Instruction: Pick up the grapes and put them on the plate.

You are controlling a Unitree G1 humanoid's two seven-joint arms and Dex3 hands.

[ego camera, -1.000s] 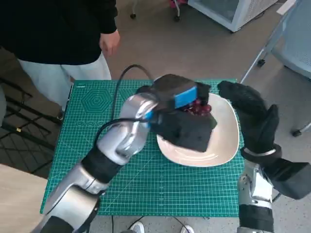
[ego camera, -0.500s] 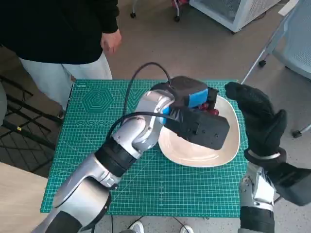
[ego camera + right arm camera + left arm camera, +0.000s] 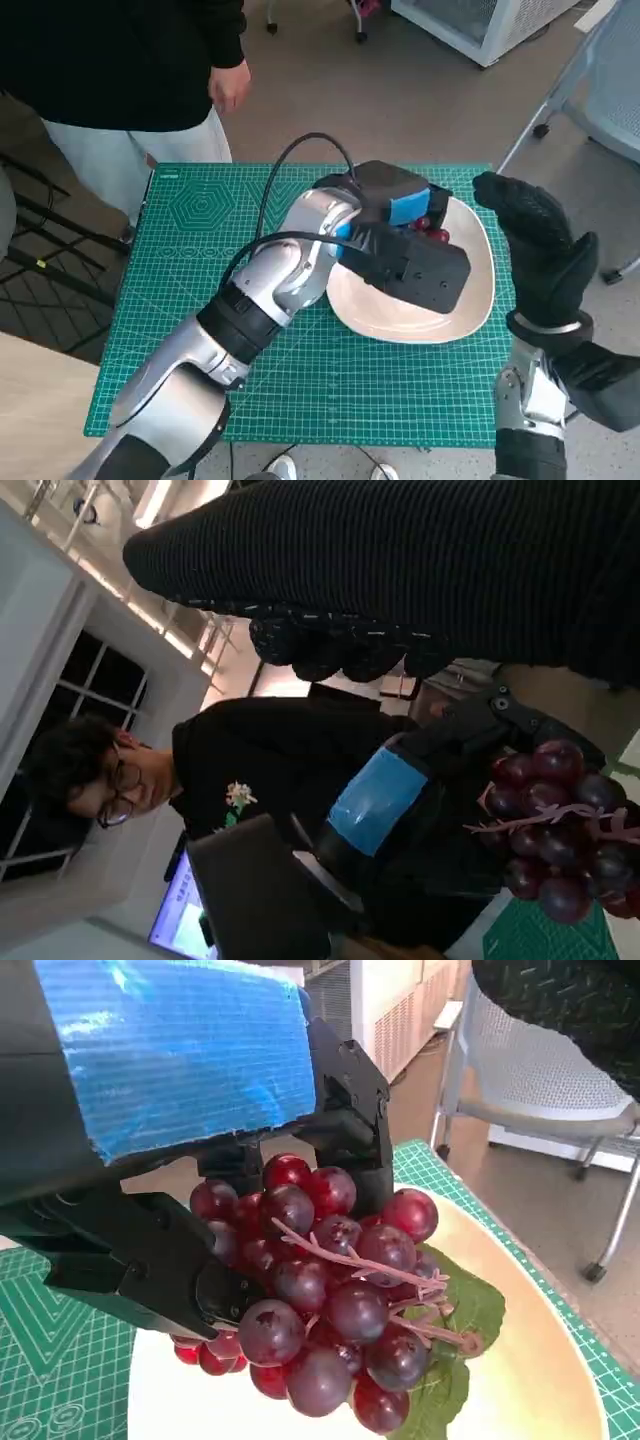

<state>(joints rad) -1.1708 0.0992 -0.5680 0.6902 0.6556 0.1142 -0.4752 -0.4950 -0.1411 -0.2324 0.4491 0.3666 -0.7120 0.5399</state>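
Note:
A bunch of dark red grapes (image 3: 330, 1290) with a green leaf (image 3: 470, 1310) is gripped in the black fingers (image 3: 150, 1260) of my left hand (image 3: 400, 215). The bunch hangs just over the far part of the white plate (image 3: 470, 295); whether it touches the plate I cannot tell. In the head view only a few grapes (image 3: 432, 230) show beside the blue tape. From the right wrist view the grapes (image 3: 560, 845) hang under the taped left hand (image 3: 375, 800). My gloved right hand (image 3: 535, 245) is raised beside the plate's right rim, fingers apart and holding nothing.
The plate lies on a green cutting mat (image 3: 190, 260) that covers the table. A person in a black top (image 3: 120, 60) stands at the far left corner, one hand (image 3: 228, 85) hanging near the mat. A chair (image 3: 540, 1070) and its legs stand on the right.
My left hand has carried the grapes right and a little farther over the plate, the arm stretching out. My right hand has drifted slightly to the right.

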